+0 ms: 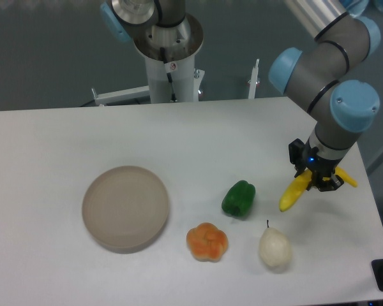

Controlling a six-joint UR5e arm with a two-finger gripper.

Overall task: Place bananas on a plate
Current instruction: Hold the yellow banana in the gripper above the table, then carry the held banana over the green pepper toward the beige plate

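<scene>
- End effector (pixel 317 180) at right side of desk (pixel 45 140), clenched on the banana (pixel 295 191) near its middle
- Banana's long axis runs diagonally: lower tip toward the green pepper (pixel 239 198), upper tip out past the fingers to the right; whether the lower tip touches the desk I cannot tell
- Plate (pixel 126 208) lies well to the left of the end effector and slightly nearer the camera, bare
- Judgement: carry goes leftward over pepper and orange fruit (pixel 207 241); pear (pixel 274 248) sits off that line
</scene>
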